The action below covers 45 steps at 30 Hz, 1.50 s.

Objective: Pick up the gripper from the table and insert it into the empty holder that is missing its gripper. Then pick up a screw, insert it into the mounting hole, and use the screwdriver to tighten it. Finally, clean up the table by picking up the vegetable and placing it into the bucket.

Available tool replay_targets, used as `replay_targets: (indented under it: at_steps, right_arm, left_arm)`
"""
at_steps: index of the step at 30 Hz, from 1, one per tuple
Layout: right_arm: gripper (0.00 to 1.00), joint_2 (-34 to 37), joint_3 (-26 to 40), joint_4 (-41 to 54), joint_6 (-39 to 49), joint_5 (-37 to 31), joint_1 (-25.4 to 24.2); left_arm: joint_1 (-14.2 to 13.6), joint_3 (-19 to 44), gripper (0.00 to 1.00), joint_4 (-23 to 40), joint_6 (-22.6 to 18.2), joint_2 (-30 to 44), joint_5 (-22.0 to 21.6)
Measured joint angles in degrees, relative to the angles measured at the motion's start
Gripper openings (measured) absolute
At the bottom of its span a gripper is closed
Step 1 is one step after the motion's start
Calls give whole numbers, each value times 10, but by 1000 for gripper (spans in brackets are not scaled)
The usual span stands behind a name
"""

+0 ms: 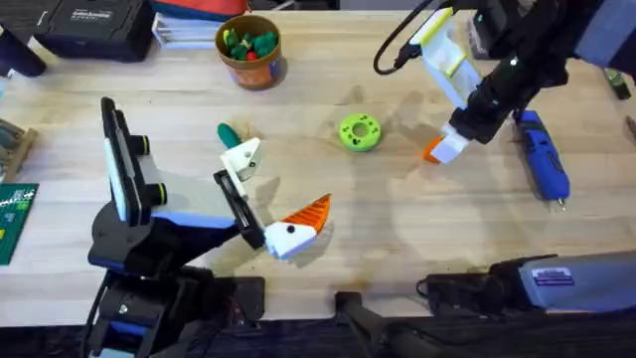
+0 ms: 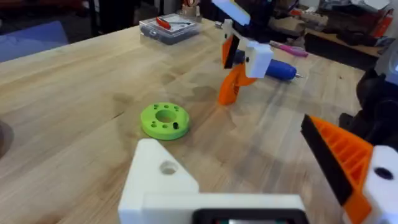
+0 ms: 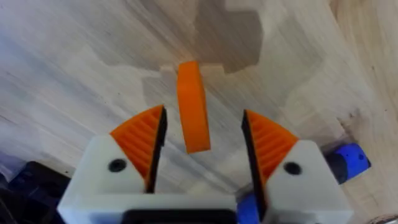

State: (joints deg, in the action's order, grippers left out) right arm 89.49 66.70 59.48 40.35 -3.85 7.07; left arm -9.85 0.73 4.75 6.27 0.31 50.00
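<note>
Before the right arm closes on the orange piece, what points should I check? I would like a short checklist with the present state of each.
1. Right gripper fingers open: ok.
2. Orange piece between the fingers: ok, with a gap on each side.
3. Piece upright on the table: ok.
4. Screwdriver out of the way: ok, it lies beside the right gripper, apart from it.
5. Left gripper out of the way: ok, it is open, on the other side of the lime-green disc.
6. Place of the empty holder: cannot tell.
</note>
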Motion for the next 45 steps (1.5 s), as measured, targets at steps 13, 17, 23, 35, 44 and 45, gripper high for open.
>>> replay_targets:
  at_steps: [13,17,23,35,44,45]
  right_arm:
    - [12,-1,0,0,2,-1,7]
    - [13,-27,0,2,2,-2,17]
    - [12,-137,0,20,-6,33,11]
    - [11,-226,-69,-73,-100,458,-154]
    - [10,-110,-101,-144,-248,637,-67]
    - [10,-93,-101,-157,-266,654,-52]
  left_arm:
    - [0,0,985,0,0,0,0]
    - [0,0,985,0,0,0,0]
    - [0,0,987,0,0,0,0]
    - [0,0,986,0,0,0,0]
    - [0,0,985,0,0,0,0]
    - [0,0,985,0,0,0,0]
